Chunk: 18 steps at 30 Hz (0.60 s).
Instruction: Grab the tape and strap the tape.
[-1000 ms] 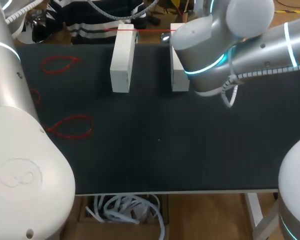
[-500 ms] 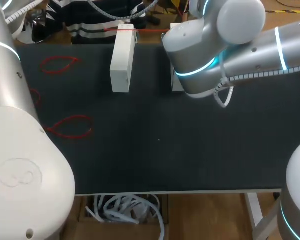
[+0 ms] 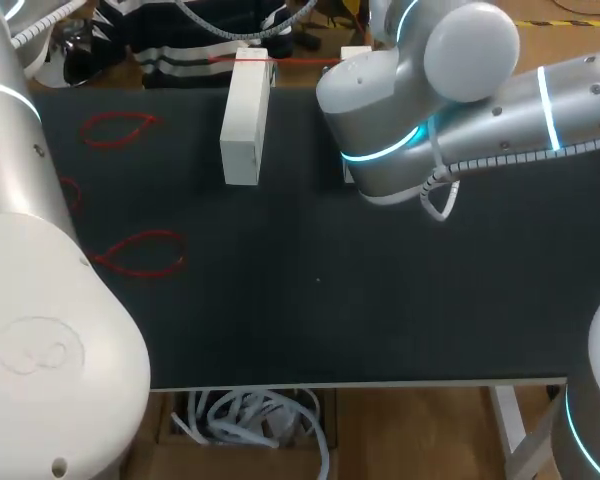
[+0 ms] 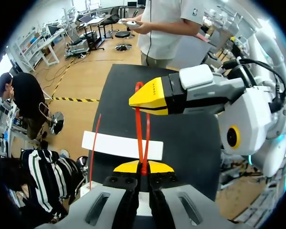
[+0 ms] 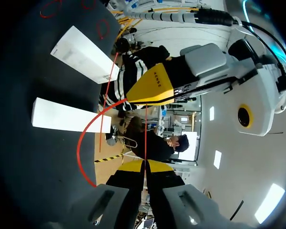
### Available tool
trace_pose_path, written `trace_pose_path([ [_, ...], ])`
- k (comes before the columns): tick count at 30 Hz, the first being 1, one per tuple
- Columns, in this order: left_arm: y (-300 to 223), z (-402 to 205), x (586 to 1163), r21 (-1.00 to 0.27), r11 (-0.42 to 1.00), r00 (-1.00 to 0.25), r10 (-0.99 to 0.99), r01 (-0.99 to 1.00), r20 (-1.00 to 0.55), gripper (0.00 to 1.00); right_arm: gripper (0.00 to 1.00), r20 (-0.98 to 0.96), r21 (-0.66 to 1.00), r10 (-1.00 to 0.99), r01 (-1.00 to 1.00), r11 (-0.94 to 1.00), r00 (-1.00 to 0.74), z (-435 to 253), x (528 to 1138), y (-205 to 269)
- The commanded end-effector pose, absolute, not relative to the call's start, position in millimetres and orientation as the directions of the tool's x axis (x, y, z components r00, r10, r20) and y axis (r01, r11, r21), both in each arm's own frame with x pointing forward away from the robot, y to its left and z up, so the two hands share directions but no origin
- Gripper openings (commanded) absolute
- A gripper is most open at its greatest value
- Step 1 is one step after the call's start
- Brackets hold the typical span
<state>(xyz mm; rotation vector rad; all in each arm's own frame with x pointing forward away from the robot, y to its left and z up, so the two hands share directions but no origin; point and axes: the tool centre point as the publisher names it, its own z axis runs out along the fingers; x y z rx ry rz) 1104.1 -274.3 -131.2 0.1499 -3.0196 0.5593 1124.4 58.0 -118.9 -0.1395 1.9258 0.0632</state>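
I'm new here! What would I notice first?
A red tape runs between my two yellow-tipped hands: the left hand and right hand both pinch it, over a white block. My big right arm reaches across the far side of the black table; red loops lie at its left.

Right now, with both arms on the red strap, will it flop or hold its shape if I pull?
Likely springy, not limp: the red strap bows in a smooth arc beside the right gripper rather than sagging. It looks thin and light, so it should follow a pull readily. Being narrow and smooth-looking, it might slide through the fingers of the left gripper.
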Motion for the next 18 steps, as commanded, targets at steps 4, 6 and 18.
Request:
trace_pose_path([
  [4, -275.0, -129.5, 1105.0, -0.348, 0.931, -0.993, -0.084, -0.109, 0.086, 0.00, 0.00, -0.932, -0.030, -0.075, -0.130, 0.991, -0.356, -118.3, 1123.4, 61.2],
  [6, -275.0, -129.5, 1105.0, -0.348, 0.931, -0.993, -0.084, -0.109, 0.086, 0.00, 0.00, -0.931, -0.029, -0.074, -0.130, 0.991, -0.357, -118.5, 1123.3, 61.4],
  [18, -275.0, -129.5, 1105.0, -0.348, 0.931, -0.993, -0.084, -0.109, 0.086, 0.00, 0.00, -0.930, -0.032, -0.074, -0.122, 0.992, -0.361, -118.3, 1123.9, 60.5],
])
